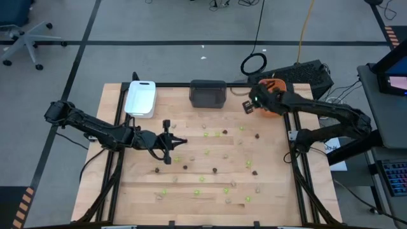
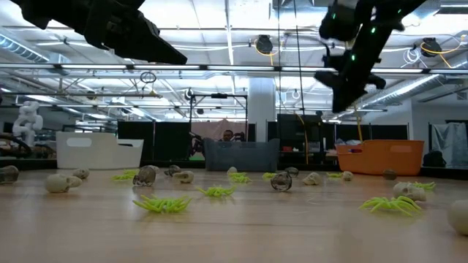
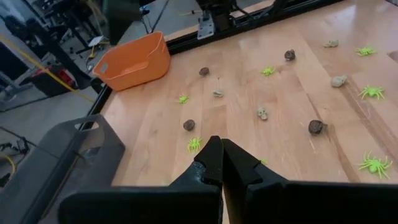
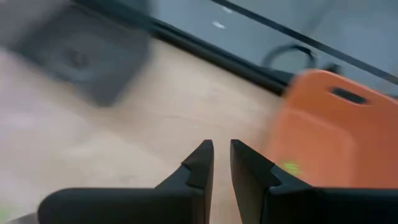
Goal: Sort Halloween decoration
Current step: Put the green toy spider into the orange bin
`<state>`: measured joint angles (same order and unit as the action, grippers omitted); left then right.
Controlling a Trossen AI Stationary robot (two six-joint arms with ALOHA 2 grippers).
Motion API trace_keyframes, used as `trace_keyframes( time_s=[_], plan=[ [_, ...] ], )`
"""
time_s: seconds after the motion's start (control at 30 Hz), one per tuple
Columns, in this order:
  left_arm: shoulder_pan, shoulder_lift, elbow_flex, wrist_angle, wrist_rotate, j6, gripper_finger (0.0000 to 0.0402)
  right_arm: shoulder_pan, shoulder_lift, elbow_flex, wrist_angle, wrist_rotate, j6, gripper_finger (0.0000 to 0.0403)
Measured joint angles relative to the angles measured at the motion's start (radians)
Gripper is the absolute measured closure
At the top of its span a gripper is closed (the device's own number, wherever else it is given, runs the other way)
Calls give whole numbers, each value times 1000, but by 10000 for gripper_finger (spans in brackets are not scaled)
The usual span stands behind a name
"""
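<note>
Decorations [image 1: 205, 179] scattered across bench [image 1: 273, 184], likely light, small, skittish, best pinched across the body; left end effector [image 1: 183, 142] clenched mid-bench, right end effector [image 1: 248, 105] near-closed, apparently empty, beside orange tray [image 1: 275, 83].

The left arm reaches in from the left side, well above the table and almost straight, with its wrist over the middle-left part of the table. The left gripper [image 1: 180, 142] has its two fingers [image 3: 211, 163] pressed together, and nothing is between them. The right arm bends from the right side toward the far right corner. The right gripper [image 1: 248, 105] hangs above the table surface; its fingers [image 4: 202, 163] stand slightly apart with a narrow empty gap.
</note>
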<state>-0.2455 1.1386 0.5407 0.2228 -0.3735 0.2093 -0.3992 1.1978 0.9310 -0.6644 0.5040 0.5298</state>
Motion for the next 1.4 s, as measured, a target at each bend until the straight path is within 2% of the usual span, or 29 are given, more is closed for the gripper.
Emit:
trace_keyframes(
  time_s=[0.17, 0.33, 0.47, 0.63, 0.83, 1.03, 1.23, 1.4],
  plan=[
    [6, -1, 0, -42, -23, -114, 393, 251, 26, 0, 59, 78, 71, 361],
    [32, -8, 0, -142, -42, -266, 341, 474, 103, 0, 196, 151, 56, 361],
    [52, -8, 0, -233, -62, -358, 307, 607, 177, 0, 322, 152, 41, 361],
    [56, -8, 0, -384, -65, -353, 297, 743, 297, 0, 511, 151, -14, 361],
    [56, -8, 0, -530, -93, -422, 297, 855, 461, 0, 778, 148, -136, 361],
    [84, -8, 0, -640, -97, -466, 297, 913, 566, 0, 923, 145, -207, 361],
    [162, -8, 0, -666, 48, -431, 297, 919, 589, 0, 963, 144, -244, 361],
    [234, 8, 0, -666, 76, -336, 297, 919, 589, 0, 978, 144, -252, 361]
  ],
)
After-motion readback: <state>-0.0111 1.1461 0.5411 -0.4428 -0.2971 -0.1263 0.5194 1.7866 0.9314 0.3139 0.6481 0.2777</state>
